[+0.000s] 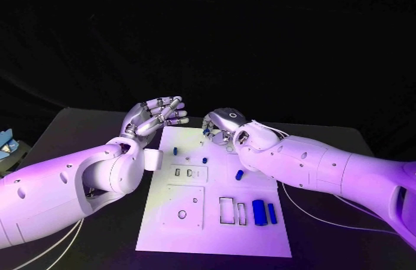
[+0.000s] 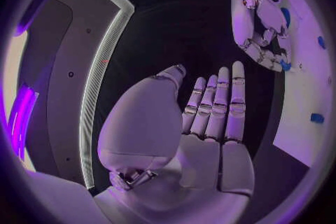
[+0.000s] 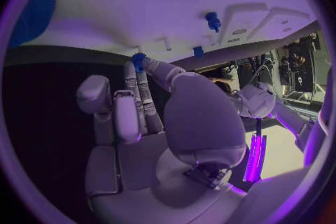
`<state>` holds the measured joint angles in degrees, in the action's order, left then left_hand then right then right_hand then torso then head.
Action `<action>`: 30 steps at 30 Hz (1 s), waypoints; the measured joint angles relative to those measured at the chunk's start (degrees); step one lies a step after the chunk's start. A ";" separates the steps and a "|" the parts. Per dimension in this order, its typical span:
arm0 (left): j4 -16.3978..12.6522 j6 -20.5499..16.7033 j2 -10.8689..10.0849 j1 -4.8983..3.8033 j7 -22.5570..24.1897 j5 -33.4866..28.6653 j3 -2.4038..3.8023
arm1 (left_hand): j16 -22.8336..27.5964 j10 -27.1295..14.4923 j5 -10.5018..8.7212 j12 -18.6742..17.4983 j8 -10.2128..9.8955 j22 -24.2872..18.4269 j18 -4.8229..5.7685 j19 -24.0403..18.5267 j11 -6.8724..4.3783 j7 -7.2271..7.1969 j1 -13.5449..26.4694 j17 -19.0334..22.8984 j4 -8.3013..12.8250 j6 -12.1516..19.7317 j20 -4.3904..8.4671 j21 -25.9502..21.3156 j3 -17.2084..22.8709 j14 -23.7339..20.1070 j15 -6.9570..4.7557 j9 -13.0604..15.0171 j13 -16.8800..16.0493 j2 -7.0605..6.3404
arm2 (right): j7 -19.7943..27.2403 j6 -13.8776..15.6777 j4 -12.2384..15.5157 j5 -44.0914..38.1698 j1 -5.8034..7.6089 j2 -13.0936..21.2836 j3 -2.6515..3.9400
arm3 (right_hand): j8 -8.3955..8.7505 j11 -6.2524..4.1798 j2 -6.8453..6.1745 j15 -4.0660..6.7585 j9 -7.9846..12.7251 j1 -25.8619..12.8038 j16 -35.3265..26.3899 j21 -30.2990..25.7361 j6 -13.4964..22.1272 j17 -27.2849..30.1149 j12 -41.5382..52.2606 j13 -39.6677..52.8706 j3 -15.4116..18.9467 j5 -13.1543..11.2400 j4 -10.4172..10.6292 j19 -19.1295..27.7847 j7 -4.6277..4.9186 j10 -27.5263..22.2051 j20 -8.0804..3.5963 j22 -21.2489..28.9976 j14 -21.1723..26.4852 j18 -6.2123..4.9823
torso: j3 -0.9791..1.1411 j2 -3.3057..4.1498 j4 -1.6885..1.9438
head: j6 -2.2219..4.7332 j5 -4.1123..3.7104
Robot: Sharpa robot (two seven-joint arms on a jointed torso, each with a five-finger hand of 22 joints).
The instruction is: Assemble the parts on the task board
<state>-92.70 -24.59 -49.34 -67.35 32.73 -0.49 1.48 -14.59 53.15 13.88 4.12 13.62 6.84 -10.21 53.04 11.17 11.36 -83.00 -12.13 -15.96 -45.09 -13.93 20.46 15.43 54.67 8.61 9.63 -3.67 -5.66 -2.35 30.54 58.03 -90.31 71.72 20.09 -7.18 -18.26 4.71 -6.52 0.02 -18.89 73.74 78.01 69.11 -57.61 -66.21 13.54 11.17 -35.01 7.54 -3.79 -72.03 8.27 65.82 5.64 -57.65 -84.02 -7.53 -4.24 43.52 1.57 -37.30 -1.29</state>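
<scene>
Left robot hand (image 1: 156, 116) raised, empty, fingers extended together.

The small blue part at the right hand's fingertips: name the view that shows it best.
The right wrist view: the small blue part sits at the right hand's fingertips, unobstructed. The left wrist view shows it under curled fingers. In the head view the hand partly hides it.

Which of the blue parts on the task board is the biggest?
The long blue cylinder lying near the task board's front right, beside the empty rectangular slots. It is thicker and longer than the slim blue bar next to it.
</scene>
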 measured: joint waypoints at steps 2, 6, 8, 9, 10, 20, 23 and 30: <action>-0.02 0.00 -0.01 -0.06 0.00 0.00 0.02 | 0.00 0.00 0.00 0.00 0.00 0.00 0.00 0.00 0.00 0.00 0.00 -0.02 0.00 0.00 0.00 0.00 0.00 0.00 0.00 0.00 0.00 0.00 | 0.09 -0.19 -0.10 0.09 -0.18 -0.25 -0.01 | 0.00 0.00 0.00 0.00 -0.01 0.00 0.00 0.00 0.00 0.00 0.00 0.15 0.00 0.15 0.00 0.00 0.00 0.00 0.00 0.00 0.00 0.00 | -0.01 0.04 0.03 | 0.01 0.04; -0.02 0.00 -0.02 -0.08 0.00 0.00 0.02 | 0.00 0.00 0.00 0.00 0.00 0.00 0.00 0.00 0.00 0.00 0.00 -0.05 0.00 0.00 0.00 0.00 0.00 0.00 0.00 0.00 0.00 0.00 | 0.10 -0.32 -0.34 0.20 -0.30 -0.36 -0.03 | 0.00 0.00 -0.01 0.00 0.02 -0.01 0.00 0.00 0.20 0.01 0.00 0.16 0.00 0.43 0.00 0.00 0.01 0.00 0.00 0.00 0.00 0.00 | -0.01 0.05 0.05 | -0.14 0.21; -0.02 0.00 -0.02 -0.12 0.00 -0.01 0.02 | 0.00 0.00 0.00 0.01 0.00 0.00 0.00 0.00 0.00 0.00 0.00 -0.05 0.00 0.00 0.00 0.00 0.00 0.00 0.00 0.00 0.00 0.00 | 0.12 -0.36 -0.41 0.24 -0.32 -0.42 -0.01 | -0.12 0.00 -0.02 0.00 0.04 -0.02 0.00 0.00 0.25 0.01 0.00 0.17 0.00 0.45 0.00 0.00 0.05 0.01 0.00 0.00 0.00 -0.01 | -0.01 0.05 0.04 | -0.18 0.26; -0.02 0.00 -0.02 -0.13 0.00 -0.01 0.02 | 0.00 0.00 0.00 0.01 0.00 0.00 0.00 0.00 0.00 0.00 0.00 -0.05 0.00 0.00 0.00 0.00 0.00 0.00 0.00 0.00 0.00 0.00 | 0.12 -0.37 -0.44 0.26 -0.32 -0.43 0.00 | -0.12 0.00 -0.07 0.00 0.07 -0.07 0.00 0.00 0.25 0.01 0.00 0.17 0.00 0.46 0.00 0.00 0.06 0.01 0.00 0.01 0.00 -0.01 | -0.01 0.05 0.03 | -0.21 0.30; -0.02 0.00 -0.02 -0.14 0.00 -0.01 0.02 | 0.00 0.00 0.00 0.02 0.00 0.00 0.00 0.00 0.00 0.00 0.00 -0.05 0.00 0.00 0.00 0.00 0.00 0.00 0.00 0.00 0.00 0.00 | 0.13 -0.39 -0.46 0.28 -0.32 -0.43 0.00 | -0.12 0.00 -0.07 0.00 0.11 -0.07 0.00 0.00 0.26 0.01 0.00 0.17 0.00 0.46 0.00 0.00 0.06 0.01 0.00 0.01 0.00 -0.01 | -0.01 0.05 0.03 | -0.23 0.32; 0.02 0.00 0.00 -0.16 -0.03 -0.01 0.04 | 0.00 0.00 0.00 0.02 -0.23 -0.06 0.00 0.21 0.00 0.00 0.00 -0.04 0.00 0.00 0.21 0.00 0.00 0.00 0.00 0.00 0.00 0.00 | 0.12 -0.99 -1.15 0.41 -0.43 -0.75 -0.04 | 3.33 1.67 -2.12 -1.73 0.36 -2.13 -0.26 -2.07 7.02 1.68 -2.62 -0.96 0.39 -0.30 1.39 2.21 2.44 -6.47 1.64 2.71 0.01 -0.01 | -0.03 0.11 -0.03 | -0.15 0.37; 0.03 0.00 -0.01 -0.17 -0.04 -0.01 0.04 | 0.00 0.00 0.00 0.02 -0.23 -0.06 0.00 0.21 0.00 0.00 0.00 -0.04 0.00 0.00 0.21 0.00 0.00 0.00 0.00 0.00 0.00 0.00 | 0.02 -1.31 -1.43 0.54 -0.61 -0.78 -0.12 | 7.29 3.38 -3.18 -3.10 1.63 -2.83 -2.44 -6.19 13.07 6.00 -4.59 -2.63 1.56 -1.81 1.96 6.05 3.39 -12.26 2.93 7.80 0.81 -0.01 | -0.03 0.13 -0.05 | -0.05 0.37; 0.14 0.00 -0.13 -0.19 -0.08 -0.02 0.04 | 0.00 0.00 0.00 -0.19 -0.23 -0.05 0.00 0.21 0.00 0.00 0.00 -0.09 0.00 0.00 0.21 0.00 0.00 0.00 0.00 -0.05 0.00 0.00 | -0.25 -1.38 1.42 0.85 -0.38 1.71 -0.07 | 7.83 3.38 -3.53 -2.98 1.40 -2.48 -2.60 -7.27 13.18 7.01 -3.35 -3.56 3.16 -1.24 2.38 6.50 3.04 -14.03 3.27 8.49 1.34 -0.01 | 0.03 0.13 -0.16 | 0.04 0.51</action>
<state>-92.56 -24.59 -49.47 -67.55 32.65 -0.51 1.51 -14.59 53.15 13.88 3.93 13.39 6.79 -10.21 53.24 11.17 11.36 -83.00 -12.23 -15.96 -45.09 -13.72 20.46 15.42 54.67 8.61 9.58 -3.67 -5.66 -2.60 29.17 59.45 -89.46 71.34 21.80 -7.24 -10.42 8.09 -10.06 -2.96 -17.49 71.26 75.41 61.84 -44.43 -59.20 10.19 7.61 -31.84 6.30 -1.41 -65.53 11.30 51.79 8.91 -49.16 -82.68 -7.54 -4.21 43.65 1.41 -37.26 -0.78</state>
